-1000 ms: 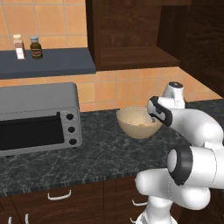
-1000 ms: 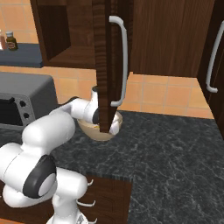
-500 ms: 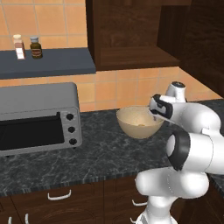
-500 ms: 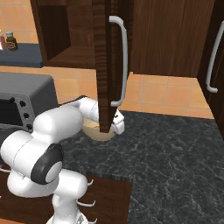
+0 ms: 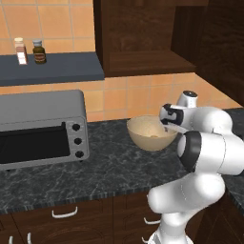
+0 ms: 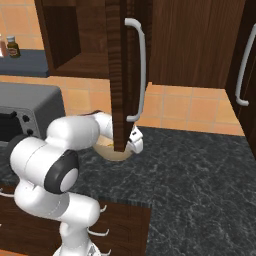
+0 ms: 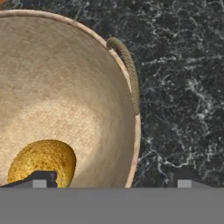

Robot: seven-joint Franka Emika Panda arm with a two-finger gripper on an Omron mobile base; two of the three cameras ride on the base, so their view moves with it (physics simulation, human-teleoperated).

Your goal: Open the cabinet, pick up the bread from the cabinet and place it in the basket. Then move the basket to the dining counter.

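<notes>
pincer [image 7: 109, 183]: spread wide and holding nothing. in the hand view its two dark tips rise at the bottom edge, one over the inside of the basket, the other over the black table outside it, so the rim on that side lies between them.
bread [image 7: 42, 162]: a small round golden bun lying inside the basket, low on its sloping wall. it sits just beside one pincer tip, which partly covers its lower edge. whether they touch cannot be told.
basket [image 5: 143, 138]: a round tan bowl-shaped basket standing upright on the black speckled table [image 5: 109, 167]. a rope-like handle [image 7: 127, 70] curves along the outside of its rim. in the right base view the basket [image 6: 112, 154] is mostly hidden behind the open door.
cabinet [image 5: 143, 38]: a dark brown wall cabinet above the basket, its inside shelf showing. in the right base view its tall door [image 6: 116, 75] stands open, edge-on, with a long curved silver handle [image 6: 140, 70].
arm: the white arm bends low so the hand reaches the near rim of the basket from the right.
toaster oven [image 5: 40, 128]: grey, on the table to the left of the basket, apart from it.
shelf [image 5: 52, 69]: dark, on the tiled wall above the oven, carrying two small bottles [image 5: 29, 51].
</notes>
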